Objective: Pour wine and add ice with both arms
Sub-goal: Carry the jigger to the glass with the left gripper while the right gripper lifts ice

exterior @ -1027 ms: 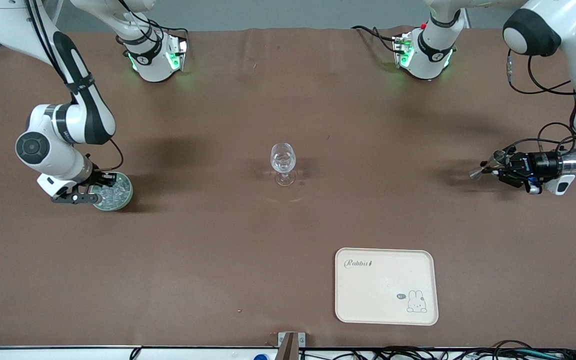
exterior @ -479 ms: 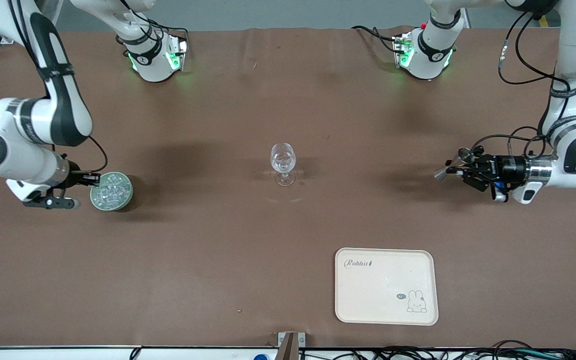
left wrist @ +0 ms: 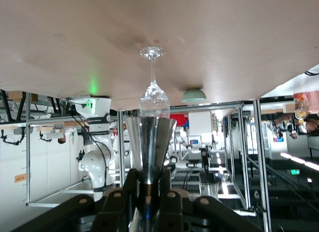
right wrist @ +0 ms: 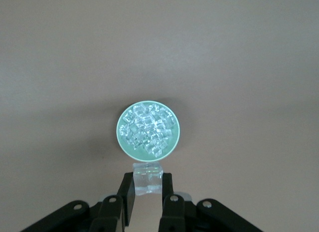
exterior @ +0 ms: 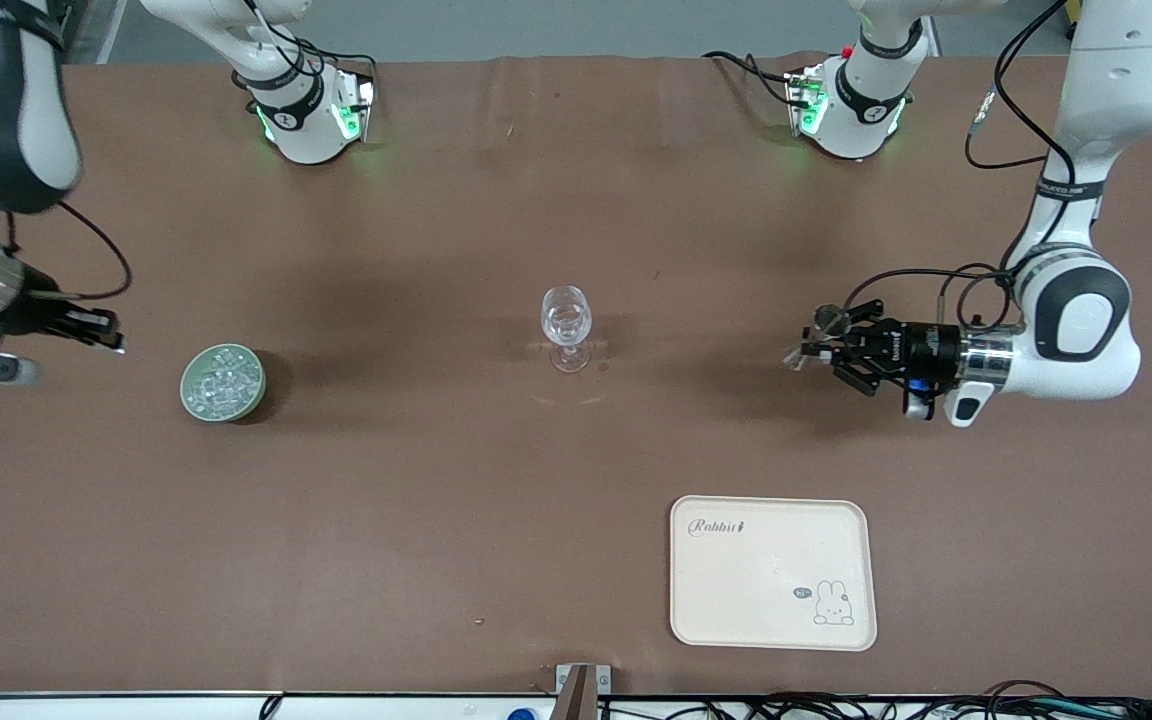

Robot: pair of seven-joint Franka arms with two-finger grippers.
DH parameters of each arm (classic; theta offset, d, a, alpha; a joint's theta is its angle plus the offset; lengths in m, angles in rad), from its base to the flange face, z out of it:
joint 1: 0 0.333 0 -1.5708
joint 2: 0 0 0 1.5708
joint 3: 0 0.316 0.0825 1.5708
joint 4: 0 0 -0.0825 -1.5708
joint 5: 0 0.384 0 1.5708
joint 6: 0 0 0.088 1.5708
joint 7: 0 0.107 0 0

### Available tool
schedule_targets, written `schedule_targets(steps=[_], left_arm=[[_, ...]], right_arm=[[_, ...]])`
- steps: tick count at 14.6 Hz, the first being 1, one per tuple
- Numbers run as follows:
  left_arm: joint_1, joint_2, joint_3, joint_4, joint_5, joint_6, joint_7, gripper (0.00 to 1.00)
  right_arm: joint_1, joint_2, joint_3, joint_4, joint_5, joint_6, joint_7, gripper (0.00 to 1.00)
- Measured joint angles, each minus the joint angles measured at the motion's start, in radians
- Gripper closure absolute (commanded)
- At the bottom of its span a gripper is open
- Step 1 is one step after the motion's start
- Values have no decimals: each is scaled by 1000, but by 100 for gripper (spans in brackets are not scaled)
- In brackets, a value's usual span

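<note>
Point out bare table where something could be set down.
Free: the brown tabletop between the bowl of ice and the wine glass, and between that glass and the rabbit tray. Busier: the left gripper with its metal jigger approaches the glass.

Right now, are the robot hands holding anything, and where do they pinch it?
Yes. The right gripper pinches one ice cube by its sides. The left gripper holds a metal jigger at its narrow waist.
</note>
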Motion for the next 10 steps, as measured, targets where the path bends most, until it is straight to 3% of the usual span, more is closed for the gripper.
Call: schedule_targets(steps=[3,7,10], left_arm=[[0,-46,-130,-6,5,126,-97,99],[-3,-86,-267,-13,11,257,-212,99],[-1,-94,-360,-18,79,358,-290,100]], right_arm=[[-7,-46,-3,83,1,-60,0,99],[-39,-127,-2,93,44,-111,0,99],[-73,-149,9,105,74,-155,-2,99]])
